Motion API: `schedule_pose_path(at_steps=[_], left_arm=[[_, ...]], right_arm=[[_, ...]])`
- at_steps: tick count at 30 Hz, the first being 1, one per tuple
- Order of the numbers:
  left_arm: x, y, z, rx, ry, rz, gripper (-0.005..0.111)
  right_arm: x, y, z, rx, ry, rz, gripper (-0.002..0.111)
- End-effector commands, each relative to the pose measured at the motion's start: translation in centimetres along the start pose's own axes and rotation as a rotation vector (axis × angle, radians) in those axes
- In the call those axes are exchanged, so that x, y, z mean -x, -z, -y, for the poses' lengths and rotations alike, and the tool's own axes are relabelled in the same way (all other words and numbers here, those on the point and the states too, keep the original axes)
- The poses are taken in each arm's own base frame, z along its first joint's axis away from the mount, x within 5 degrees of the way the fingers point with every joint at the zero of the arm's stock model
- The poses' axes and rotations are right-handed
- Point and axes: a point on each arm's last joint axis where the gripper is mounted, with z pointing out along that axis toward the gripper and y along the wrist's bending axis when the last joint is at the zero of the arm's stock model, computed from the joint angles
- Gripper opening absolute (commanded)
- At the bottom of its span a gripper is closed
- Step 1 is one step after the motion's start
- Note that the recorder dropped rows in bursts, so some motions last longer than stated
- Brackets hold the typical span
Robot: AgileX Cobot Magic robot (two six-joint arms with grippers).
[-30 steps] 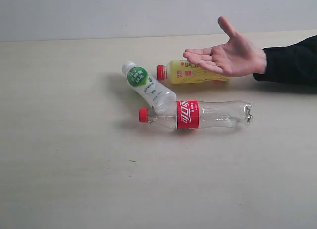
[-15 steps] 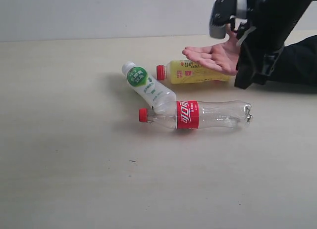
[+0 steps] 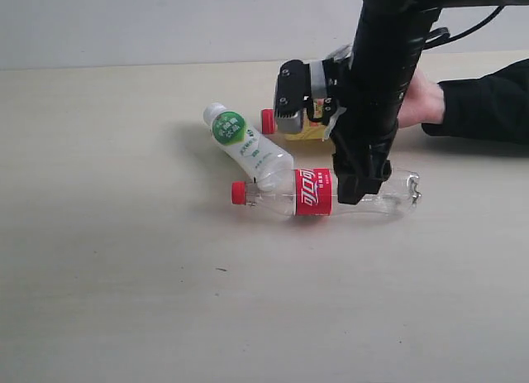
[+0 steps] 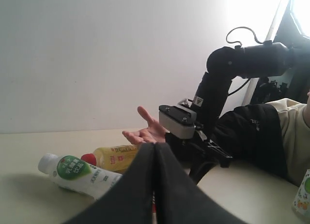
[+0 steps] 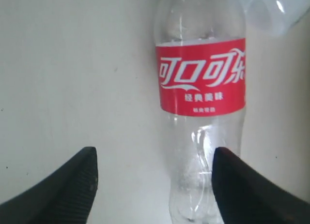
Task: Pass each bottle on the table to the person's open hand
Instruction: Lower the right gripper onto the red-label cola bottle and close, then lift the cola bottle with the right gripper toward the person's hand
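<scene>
the near part of the table (image 3: 165, 317) lies bare. closest of the bottles is the clear bottle (image 3: 312, 191) with the red label, flat on its side, cap toward the left of the exterior view. the right gripper (image 5: 154, 158) hangs directly over it, fingers spread wide and gripping nothing. its wrist view shows the barrel between them, nearer one finger than the other. we judge this straddle is meant for a close across the round body beside the label.

just behind, the white-capped bottle (image 3: 246, 146) with a green circle lies at a slant, its base touching the clear one near the neck. lifting the clear bottle may set it rolling.

farther back lies the yellow bottle (image 4: 114, 155), on its side and largely hidden by the arm in the exterior view.

just beyond it, the person's hand (image 4: 145, 133) is held palm up, fingers extended, empty, presumably waiting to receive.

the left gripper (image 4: 155, 185) does not show in the exterior view. its fingers are pressed together on nothing, likely kept back to leave room.
</scene>
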Motion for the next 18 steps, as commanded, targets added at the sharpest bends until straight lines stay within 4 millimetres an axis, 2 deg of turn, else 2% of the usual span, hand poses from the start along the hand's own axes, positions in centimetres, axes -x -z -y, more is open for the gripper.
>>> schedule_pose_path(at_steps=[1,7,18], left_arm=[[-0.1,0.0,0.0,-0.001,-0.001,0.003,0.0],[-0.1,0.0,0.0,-0.001,-0.001,0.003,0.0],[-0.1,0.0,0.0,-0.001,-0.001,0.003,0.0]], right_arm=[[0.9,-1.0,0.2,-0.052,0.055,-0.025,0.066],[1.1,-2.5,0.8,-0.074,0.088,-0.064,0.07],[1.9,-6.0,2.1,-0.108,0.091,-0.035,0.07]])
